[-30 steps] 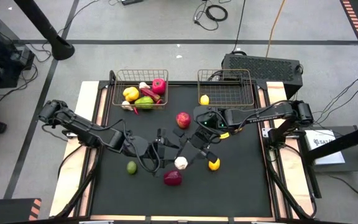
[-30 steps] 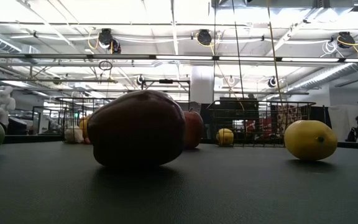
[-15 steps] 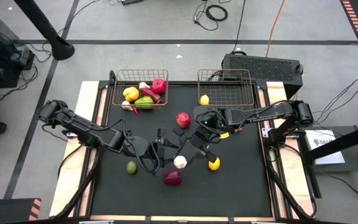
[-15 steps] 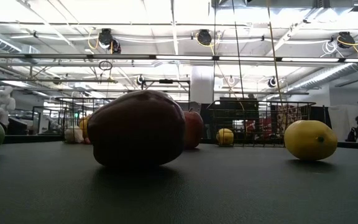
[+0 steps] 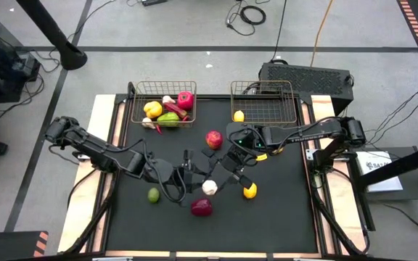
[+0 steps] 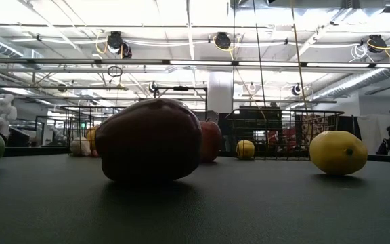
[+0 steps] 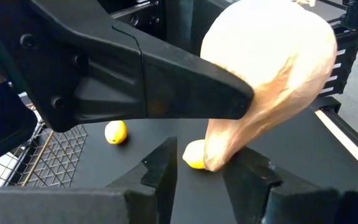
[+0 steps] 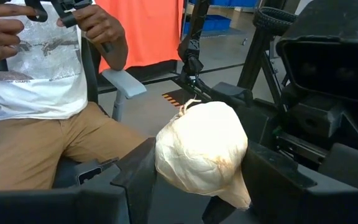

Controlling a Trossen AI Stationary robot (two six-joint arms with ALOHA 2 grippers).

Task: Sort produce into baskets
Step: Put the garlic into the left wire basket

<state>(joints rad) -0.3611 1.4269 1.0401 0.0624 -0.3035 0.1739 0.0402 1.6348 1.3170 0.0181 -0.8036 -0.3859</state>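
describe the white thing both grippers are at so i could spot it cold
Start at the black table mat in the high view and go to its middle, where the two dark arms meet. There the left gripper and right gripper close in on the garlic bulb from either side. It is the only white, papery, lumpy piece out on the mat; its neighbours are a dark red pepper and a yellow lemon.

No readable text anywhere; the white label (image 5: 378, 164) beside the tabletop (image 5: 281, 210) carries dark print too small to make out.
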